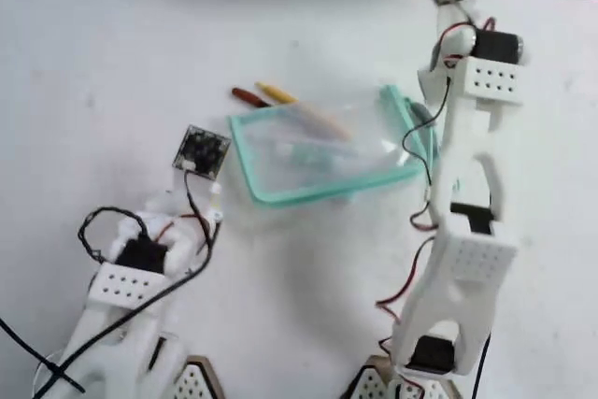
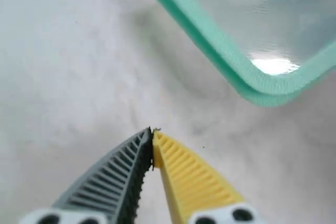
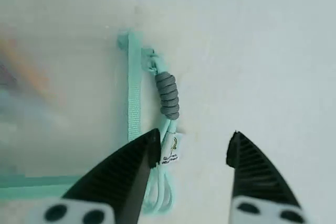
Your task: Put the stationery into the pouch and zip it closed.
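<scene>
**High view.**
- White worktop (image 1: 112,44).
- Clear pouch (image 1: 318,161) with mint-green trim, lying flat at centre.
- Yellow pen (image 1: 273,92) and brown pen (image 1: 249,97), side by side at the pouch's 11 o'clock corner. Their outer ends lie on bare worktop. A tan length seems to run on under the plastic towards 4 o'clock, so they are probably partly inside.
- Right arm (image 1: 467,259), reaching from 6 o'clock up along the pouch's 3 o'clock end.
- Left arm (image 1: 131,277), at 7 o'clock from the pouch, just short of its near corner.

**Left wrist view.**
- Left claw (image 2: 153,136), one grey and one yellow finger with tips pressed together, holding nothing. It hangs over bare worktop, near a rounded corner of the pouch but apart from it.

**Right wrist view.**
- Right claw (image 3: 193,145), two black fingers spread wide, empty.
- Zip pull (image 3: 168,94), a grey wound bead on a mint cord with a small tag, lying on the worktop just beside the pouch's trimmed edge. One finger tip overlaps the cord. Contact cannot be told.

**Step in hand (judged).** Loading looks unfinished, and the right claw stands ready at the zip.

**Next move calls for:**
- Pushing the pen ends fully inside.
- Centring the right claw over the bead and pinching it.
- Using the left claw to pin the pouch against the pull.
</scene>
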